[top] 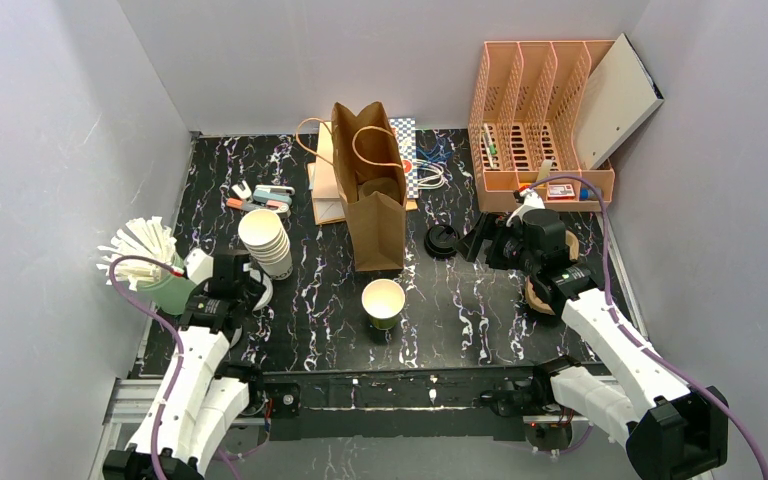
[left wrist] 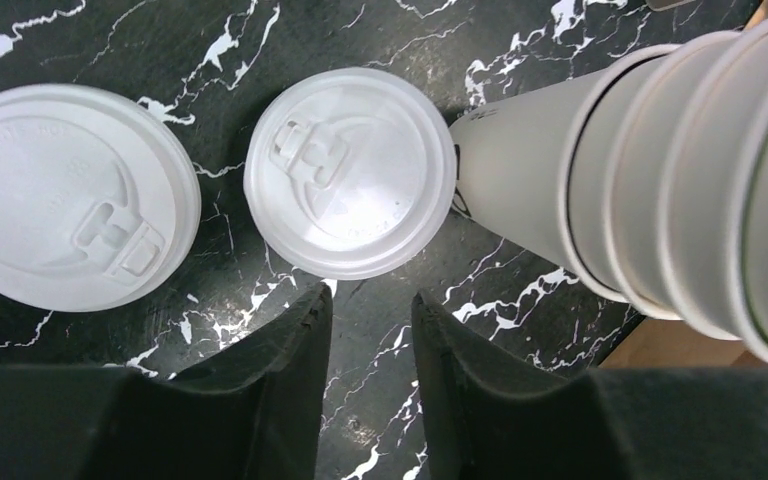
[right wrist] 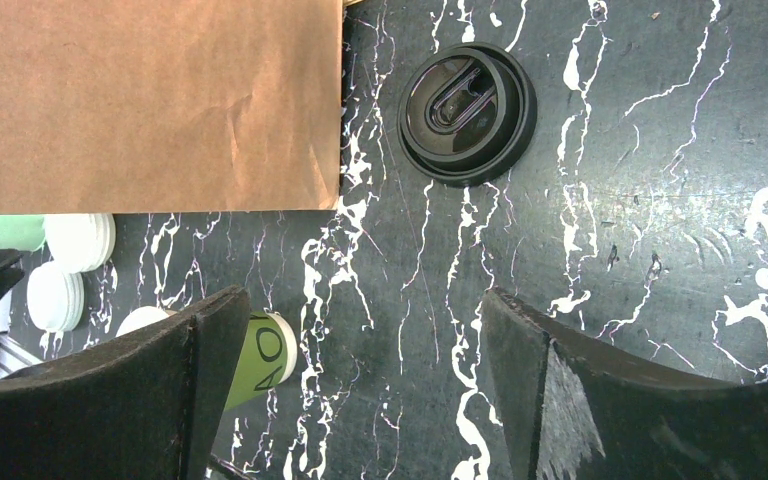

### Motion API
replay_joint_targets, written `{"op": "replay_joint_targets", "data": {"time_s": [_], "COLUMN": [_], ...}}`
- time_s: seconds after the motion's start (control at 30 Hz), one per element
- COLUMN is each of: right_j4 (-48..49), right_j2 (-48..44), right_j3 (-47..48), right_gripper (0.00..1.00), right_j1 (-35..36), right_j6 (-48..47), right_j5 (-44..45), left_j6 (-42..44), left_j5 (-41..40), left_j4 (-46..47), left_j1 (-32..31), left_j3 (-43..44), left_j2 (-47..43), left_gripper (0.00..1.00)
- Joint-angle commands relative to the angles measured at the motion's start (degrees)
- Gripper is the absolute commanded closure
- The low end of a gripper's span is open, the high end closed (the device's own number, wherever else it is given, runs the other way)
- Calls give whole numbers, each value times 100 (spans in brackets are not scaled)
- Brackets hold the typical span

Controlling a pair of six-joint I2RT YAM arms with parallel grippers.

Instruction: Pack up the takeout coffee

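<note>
A green-sided paper cup (top: 383, 303) stands open-topped in front of the upright brown paper bag (top: 372, 195); the right wrist view shows its side (right wrist: 258, 358). Two white sip lids (left wrist: 350, 170) (left wrist: 70, 195) face up on the black marble table, and what is under them does not show. My left gripper (left wrist: 371, 293) (top: 248, 285) hovers just short of the nearer lid, its jaws narrowly apart with nothing between them. My right gripper (right wrist: 365, 294) (top: 475, 245) stands wide open over bare table, right of the bag (right wrist: 150, 100).
A stack of lidless cream cups (top: 265, 240) (left wrist: 660, 170) stands right beside the left gripper. A loose black lid (top: 442, 240) (right wrist: 467, 100) lies ahead of the right gripper. An orange file rack (top: 545, 110) is at back right, a green holder of white sticks (top: 145, 255) at far left.
</note>
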Motion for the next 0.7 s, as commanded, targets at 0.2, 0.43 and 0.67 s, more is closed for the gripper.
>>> {"op": "replay_joint_targets", "data": {"time_s": [0.2,0.43,0.67], "right_j4": [110,81,50], "right_j2": [-96,-151,-155], "right_j3": [162,119,129], "right_gripper": [5,4,4], "right_j1": [30,33,38], "right_j6": [-33,-85,-116], "right_j5": [43,122,144], "left_j6": [-714,-908,-1003], "left_j5": [24,-99,-297], "left_j4": [61,303,532], "left_j1": [35,35,35], "left_j3": [-493,-675,-745], "left_j2": [355,475,579], "left_gripper": [70,68,71]}}
